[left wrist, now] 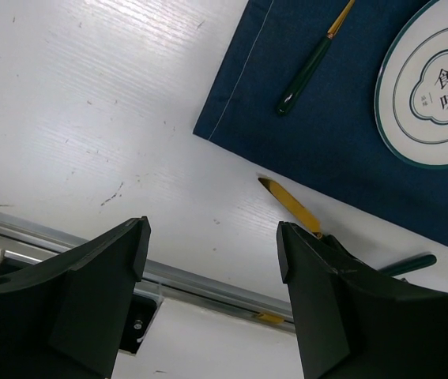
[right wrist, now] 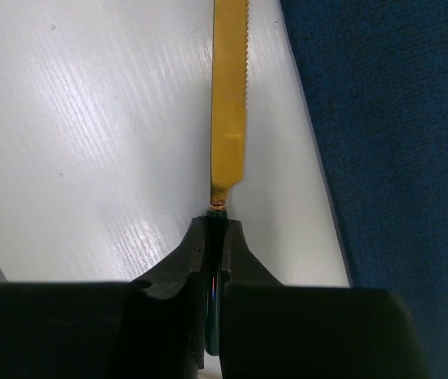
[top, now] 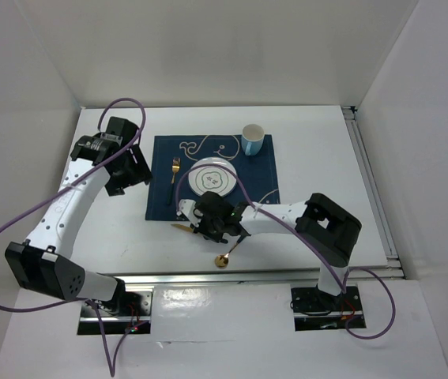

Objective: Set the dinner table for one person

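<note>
Fingers [right wrist: 184, 260] of the right pincer [right wrist: 216, 229] are pressed together on the dark green handle of a knife [right wrist: 229, 103], whose gold blade points straight out ahead of them. The blade sits low over the white table [top: 318, 158]; whether it touches cannot be told. The blue placemat [top: 259, 170] lies just to the right of the blade. A gold spoon [top: 227, 254] lies on the table just behind this pincer. The left pincer [left wrist: 212, 245] hangs with its fingers wide apart, holding nothing, and bare table lies beneath it. Ahead of it and to its right on the placemat lie a fork [left wrist: 306, 71] and a plate [left wrist: 437, 87]. A cup [top: 253, 140] stands at the placemat's far corner, well apart from both pincers.
</note>
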### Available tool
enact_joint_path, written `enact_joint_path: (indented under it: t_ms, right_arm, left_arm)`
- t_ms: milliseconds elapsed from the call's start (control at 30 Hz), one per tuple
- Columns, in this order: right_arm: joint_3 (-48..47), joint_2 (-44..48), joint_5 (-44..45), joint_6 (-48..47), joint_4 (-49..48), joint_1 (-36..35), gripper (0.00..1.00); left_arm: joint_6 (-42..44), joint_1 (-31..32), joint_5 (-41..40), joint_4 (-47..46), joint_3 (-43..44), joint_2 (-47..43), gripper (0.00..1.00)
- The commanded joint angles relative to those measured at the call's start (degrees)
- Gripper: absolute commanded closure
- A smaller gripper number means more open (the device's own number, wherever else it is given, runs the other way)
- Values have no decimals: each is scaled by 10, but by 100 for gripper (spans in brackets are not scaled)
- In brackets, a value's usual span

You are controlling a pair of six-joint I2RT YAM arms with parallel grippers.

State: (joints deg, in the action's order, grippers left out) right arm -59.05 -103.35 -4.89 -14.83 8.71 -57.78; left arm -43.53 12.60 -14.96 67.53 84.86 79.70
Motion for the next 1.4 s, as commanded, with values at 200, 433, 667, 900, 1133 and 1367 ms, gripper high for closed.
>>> enact_joint_path:
  t_ms: [200,433,667,900,1133,1367]
  right_arm:
    - [-34,3,22,-16,32,-6,100]
    - [-83,73,104,-35,78,-11,100]
    - [-21,176,89,52,78,77,100]
    - [-4,184,60,300,133,220,100]
    - [-12,107,13,383,115,300,100]
    - [-59,28,19,413,105,340,100]
  left_arm:
    - [7,-3,-2,-15,-6,-31,18]
    - [7,-3,-2,-27,-6,-38,18]
    - [13,-3,-7,-27,-11,-43,18]
    - [18,-3,-2,-27,-5,-38,18]
    - [18,-3,-2,-27,14,-32,18]
    - [13,-3,9,-27,20,-27,18]
